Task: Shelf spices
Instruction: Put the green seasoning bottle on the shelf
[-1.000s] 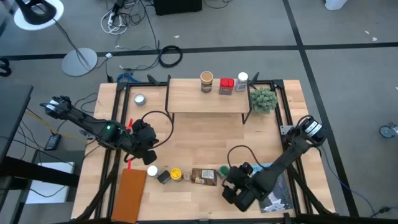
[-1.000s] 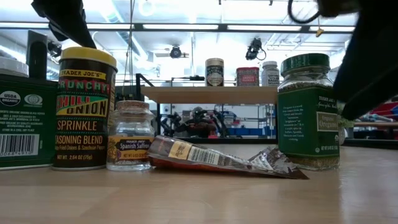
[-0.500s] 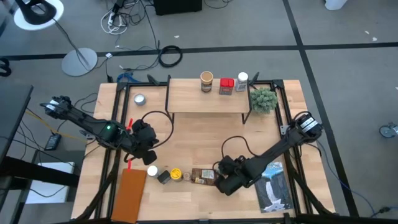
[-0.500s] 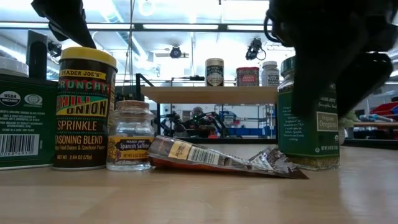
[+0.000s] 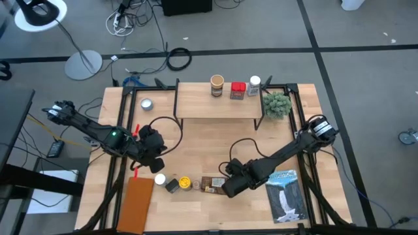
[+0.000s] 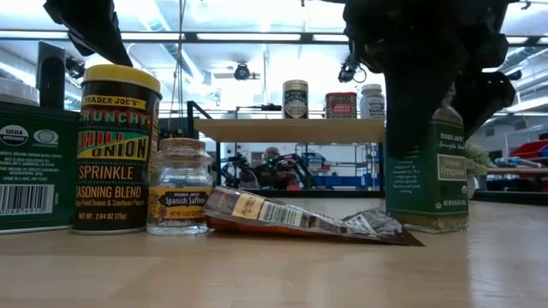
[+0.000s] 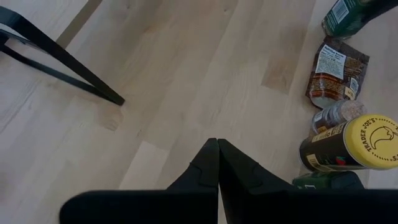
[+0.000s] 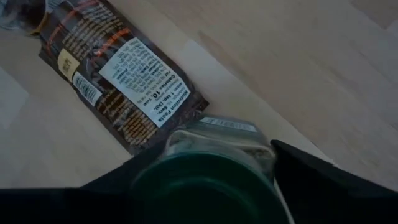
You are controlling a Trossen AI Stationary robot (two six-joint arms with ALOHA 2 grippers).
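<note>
The green-lidded oregano jar (image 6: 425,162) stands upright near the table's front edge, just beside the flat brown packet (image 5: 213,185). Further along the same row stand the small saffron jar (image 6: 177,186), the yellow-topped chili onion jar (image 6: 114,148) and a green tin (image 6: 35,164). The right gripper (image 5: 233,185) has come down over the oregano jar, a finger (image 8: 311,177) on either side of the lid; whether they press the jar, I cannot tell. Three spice jars (image 5: 235,86) already stand on the shelf (image 5: 217,105) at the back. The left gripper (image 5: 153,154) hangs pressed together near the left side
</note>
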